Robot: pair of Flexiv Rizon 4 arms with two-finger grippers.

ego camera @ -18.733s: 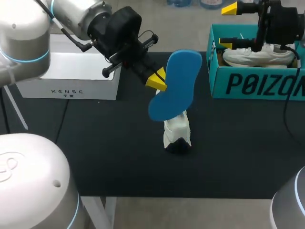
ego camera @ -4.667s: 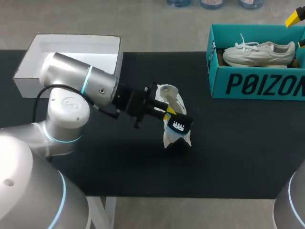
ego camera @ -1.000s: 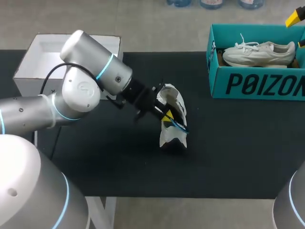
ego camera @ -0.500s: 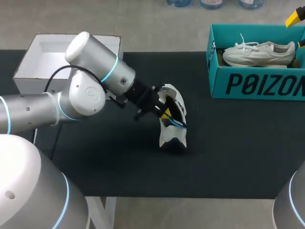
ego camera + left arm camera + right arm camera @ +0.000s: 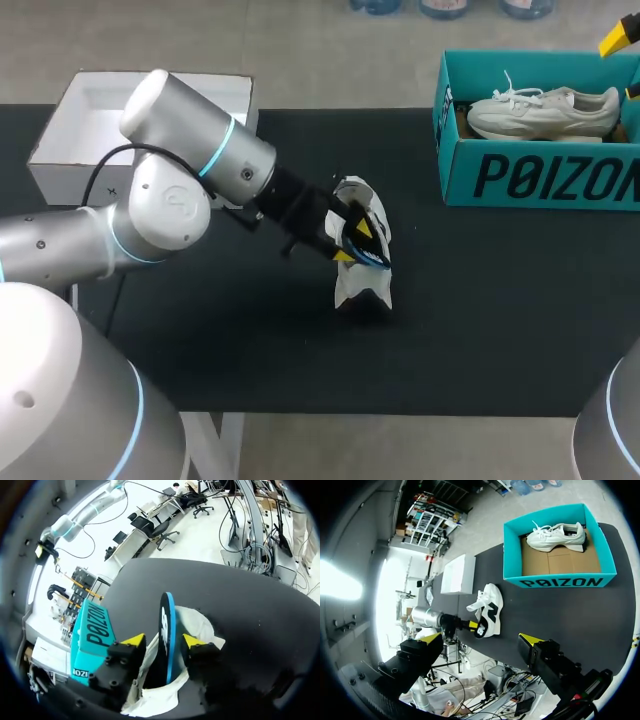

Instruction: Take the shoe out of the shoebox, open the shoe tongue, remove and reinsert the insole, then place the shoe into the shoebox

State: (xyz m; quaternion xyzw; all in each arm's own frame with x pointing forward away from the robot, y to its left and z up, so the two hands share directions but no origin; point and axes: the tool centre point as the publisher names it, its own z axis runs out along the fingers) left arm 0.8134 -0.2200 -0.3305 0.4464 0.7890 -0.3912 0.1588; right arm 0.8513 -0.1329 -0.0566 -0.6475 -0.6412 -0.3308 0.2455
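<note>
"So, which step is this?" the desk asks.

"Reinserting the insole, by the look of it. The white shoe sits near the middle of the dark surface, well apart from the teal shoebox. The left arm reaches across to it. The blue insole stands on edge in the shoe's mouth, lower end inside, upper end sticking out. The left jaws straddle it, parted, with a gap showing on at least one side, so they bracket it without clamping."

"And the other arm?"

"The right jaws hang high above the surface, off to the right, spread wide and holding nothing. A second shoe lies in the shoebox, and a white box sits at the back left."

"What does the next move call for?"

"Probably a press down and forward, so the insole slides flat under the tongue with the heel seated last. The shoe looks light and could tip or skid, so the push wants to be gentle. After that, the shoe goes into the shoebox."
</note>
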